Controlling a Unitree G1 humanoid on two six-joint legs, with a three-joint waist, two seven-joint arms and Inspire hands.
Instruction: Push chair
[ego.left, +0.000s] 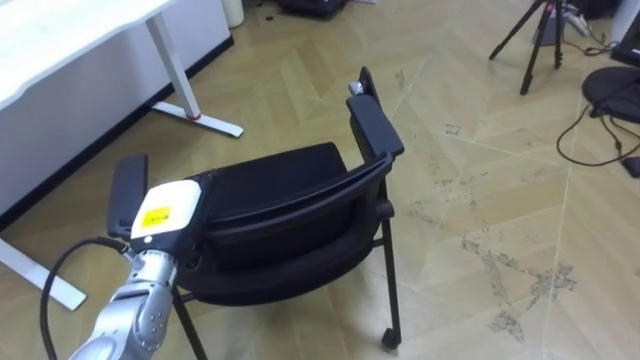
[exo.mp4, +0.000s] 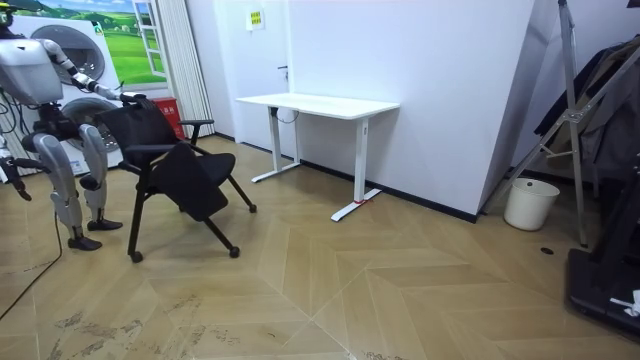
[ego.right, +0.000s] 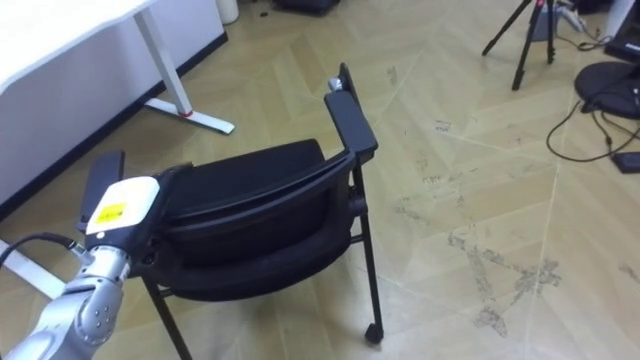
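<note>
A black chair (ego.left: 285, 205) with armrests and small castors stands on the wood floor in front of me, its backrest nearest me and its seat facing a white desk. My left hand (ego.left: 163, 212), white-backed with a yellow tag, lies on the left end of the backrest's top edge; its fingers are hidden over the rim. In the room view I stand behind the chair (exo.mp4: 175, 160) at the room view's left, left arm stretched out to the backrest. My right hand (exo.mp4: 8, 168) hangs low by my side at that view's left edge.
A white desk (ego.left: 60, 45) on white legs stands ahead on the left, its foot (ego.left: 200, 118) close to the chair's seat. A black tripod (ego.left: 535, 35) and cables (ego.left: 600, 120) lie far right. A white bin (exo.mp4: 530, 203) stands by the wall. Open floor lies to the right.
</note>
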